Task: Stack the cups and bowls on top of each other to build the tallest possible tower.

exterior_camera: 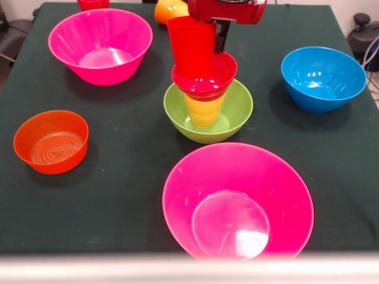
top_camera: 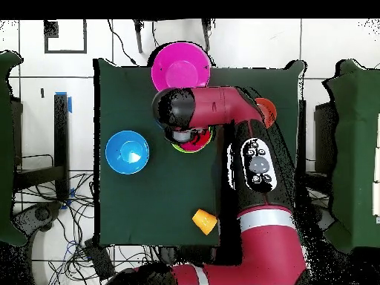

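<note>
The tower stands mid-table: a lime-green bowl [exterior_camera: 237,112] holds a yellow cup [exterior_camera: 204,111], and a small red bowl [exterior_camera: 207,76] sits on the cup. My gripper [exterior_camera: 216,36] comes down from above, shut on a red cup [exterior_camera: 190,40]. One black finger [exterior_camera: 222,35] shows on the cup's right side. The red cup is upright and its base reaches into the small red bowl. I cannot tell whether it rests there. In the overhead view the arm [top_camera: 215,107] hides part of the tower, and some red shows inside the green rim [top_camera: 178,148].
One hot-pink bowl [exterior_camera: 100,44] stands far left and another [exterior_camera: 237,201] at the near edge. A blue bowl [exterior_camera: 323,77] is at the right and a translucent orange bowl [exterior_camera: 51,141] at the left. An orange cup [exterior_camera: 170,10] lies at the far edge, next to a red object [exterior_camera: 93,3].
</note>
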